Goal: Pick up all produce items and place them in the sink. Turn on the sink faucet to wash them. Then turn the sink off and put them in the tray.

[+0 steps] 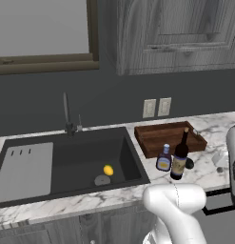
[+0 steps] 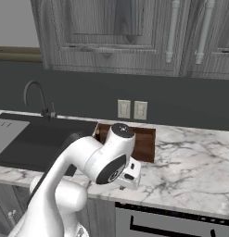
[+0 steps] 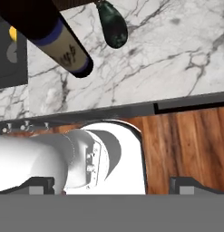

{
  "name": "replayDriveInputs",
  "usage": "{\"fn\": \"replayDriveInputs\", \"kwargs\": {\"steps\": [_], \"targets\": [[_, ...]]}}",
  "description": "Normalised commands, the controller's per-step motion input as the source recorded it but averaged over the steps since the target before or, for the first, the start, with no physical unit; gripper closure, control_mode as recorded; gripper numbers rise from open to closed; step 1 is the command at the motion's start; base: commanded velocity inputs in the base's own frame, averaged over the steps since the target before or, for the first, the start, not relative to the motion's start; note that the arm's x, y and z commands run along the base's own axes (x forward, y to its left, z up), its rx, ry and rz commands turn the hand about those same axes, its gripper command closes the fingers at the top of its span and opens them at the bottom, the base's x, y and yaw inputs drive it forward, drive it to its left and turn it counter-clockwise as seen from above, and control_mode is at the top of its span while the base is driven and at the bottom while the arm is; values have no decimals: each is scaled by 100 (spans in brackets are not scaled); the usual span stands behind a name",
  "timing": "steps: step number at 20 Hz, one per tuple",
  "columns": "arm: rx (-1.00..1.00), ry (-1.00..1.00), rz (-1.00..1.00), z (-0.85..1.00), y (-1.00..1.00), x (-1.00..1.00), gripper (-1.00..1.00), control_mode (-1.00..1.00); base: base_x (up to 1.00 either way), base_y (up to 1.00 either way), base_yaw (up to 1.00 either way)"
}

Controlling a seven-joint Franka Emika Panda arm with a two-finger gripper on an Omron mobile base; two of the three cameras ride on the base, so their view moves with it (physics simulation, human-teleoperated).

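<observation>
Left base view, taken from its left edge: you have the sink (image 1: 66, 162) set into the marble bench (image 1: 204, 169), its pale drainboard panel (image 1: 24, 169) on the far left and the sink faucet (image 1: 66, 114) standing upright behind the basin. The yellow lemon-like fruit (image 1: 108, 170) already lies in the basin just beside the round drain (image 1: 102, 180), so one produce item looks done. Move right and you meet the small blue-capped bottle (image 1: 163, 158) and the dark wine bottle (image 1: 180, 157) standing close together in front of the wooden tray (image 1: 169, 137); neither belongs to the job. Just right of the wine bottle's base a dark lump, the green oval item (image 1: 189, 163), rests on the bench, partly hidden by that bottle. In the hand view the same green item (image 3: 112, 25) lies on the marble near the top, apart from the wine bottle (image 3: 54, 38), which slants across the upper left. The claw (image 3: 111, 183) stands wide with nothing between its tips, and it is well away from the green piece, near the bench's front edge. The step in hand, as I judge it, is fetching that green piece. Come at it from the open marble side, away from the wine bottle, so you do not knock the bottle over. Centre the piece between the tips before you close, since an oval shape may roll or squirt out.
</observation>
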Motion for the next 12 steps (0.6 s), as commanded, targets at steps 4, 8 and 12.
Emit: {"fn": "replayDriveInputs", "kwargs": {"steps": [4,8,12], "targets": [[6,-10,10,-18,-15,36,-100,-100,0,0,0],[9,-18,12,-33,0,40,-100,-100,0,0,0],[9,-16,11,-32,0,37,-100,-100,0,0,0]]}}
